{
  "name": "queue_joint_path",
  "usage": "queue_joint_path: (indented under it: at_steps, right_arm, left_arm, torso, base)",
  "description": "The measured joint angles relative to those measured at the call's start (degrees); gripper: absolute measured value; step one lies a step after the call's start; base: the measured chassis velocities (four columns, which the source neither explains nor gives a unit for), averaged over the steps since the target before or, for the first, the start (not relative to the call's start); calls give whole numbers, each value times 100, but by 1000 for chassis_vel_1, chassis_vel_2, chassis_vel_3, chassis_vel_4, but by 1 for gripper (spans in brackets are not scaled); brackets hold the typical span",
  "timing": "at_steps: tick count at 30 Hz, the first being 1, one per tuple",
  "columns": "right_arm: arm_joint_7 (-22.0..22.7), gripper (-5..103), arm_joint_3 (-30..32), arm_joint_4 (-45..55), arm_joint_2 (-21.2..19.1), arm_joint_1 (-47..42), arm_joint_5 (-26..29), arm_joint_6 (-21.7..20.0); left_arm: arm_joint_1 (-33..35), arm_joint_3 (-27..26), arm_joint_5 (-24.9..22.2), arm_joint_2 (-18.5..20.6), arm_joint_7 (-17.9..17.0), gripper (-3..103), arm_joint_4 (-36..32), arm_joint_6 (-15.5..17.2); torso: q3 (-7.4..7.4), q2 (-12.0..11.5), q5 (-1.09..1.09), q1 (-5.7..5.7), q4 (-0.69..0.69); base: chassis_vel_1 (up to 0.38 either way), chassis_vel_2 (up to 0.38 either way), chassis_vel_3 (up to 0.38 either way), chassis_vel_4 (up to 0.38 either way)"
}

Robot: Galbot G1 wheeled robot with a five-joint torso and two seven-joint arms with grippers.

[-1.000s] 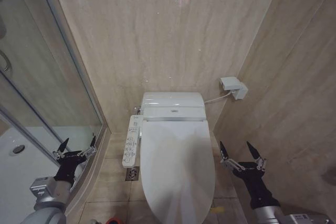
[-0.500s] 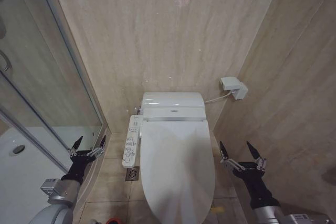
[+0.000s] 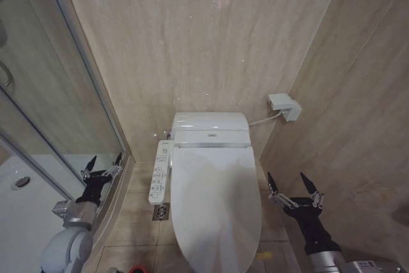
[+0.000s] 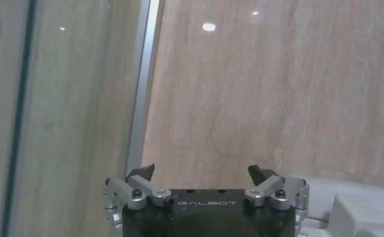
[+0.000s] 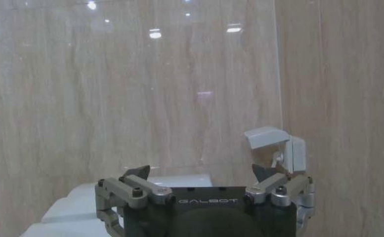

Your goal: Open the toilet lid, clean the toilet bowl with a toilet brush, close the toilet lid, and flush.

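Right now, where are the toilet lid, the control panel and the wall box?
toilet lid (image 3: 216,206): head view, middle of its closed top.
control panel (image 3: 160,172): head view, button face.
wall box (image 3: 285,106): head view, its front.

The brand word "GALBOT" is being shown in pale letters on the dark body of the left gripper (image 4: 201,174), just below and between its spread fingers. The same word "GALBOT" is being shown on the body of the right gripper (image 5: 201,174). Markings are being carried on the control panel (image 3: 160,172) at the toilet's left side, but none can be read.
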Motion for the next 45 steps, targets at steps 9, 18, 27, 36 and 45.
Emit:
queue_joint_path:
  at_steps: [9,18,27,36,45]
  right_arm:
    - [0,100,0,0,0,0,0,0]
    - [0,100,0,0,0,0,0,0]
    - [0,100,0,0,1,0,0,0]
    - [0,100,0,0,0,0,0,0]
    - [0,100,0,0,0,0,0,0]
  left_arm:
    - [-449,267,-135,351,257,96,675,-133]
    - [-1039,657,-111,738,199,94,1412,-336]
    - [-1292,1138,-112,819,339,84,1638,-350]
    - [-2003,1524,-182,1127,1099,87,2415,-713]
    - [-2450,1882,-181,1185,1413,78,3065,-974]
  torso:
    - [0,0,0,0,0]
    - [0,0,1,0,-1]
    - [0,0,1,0,0]
    - [0,0,1,0,0]
    - [0,0,1,0,-1]
  base:
    - [0,0,0,0]
    - [0,0,0,0]
    - [0,0,0,0]
    - [0,0,0,0]
    - [0,0,0,0]
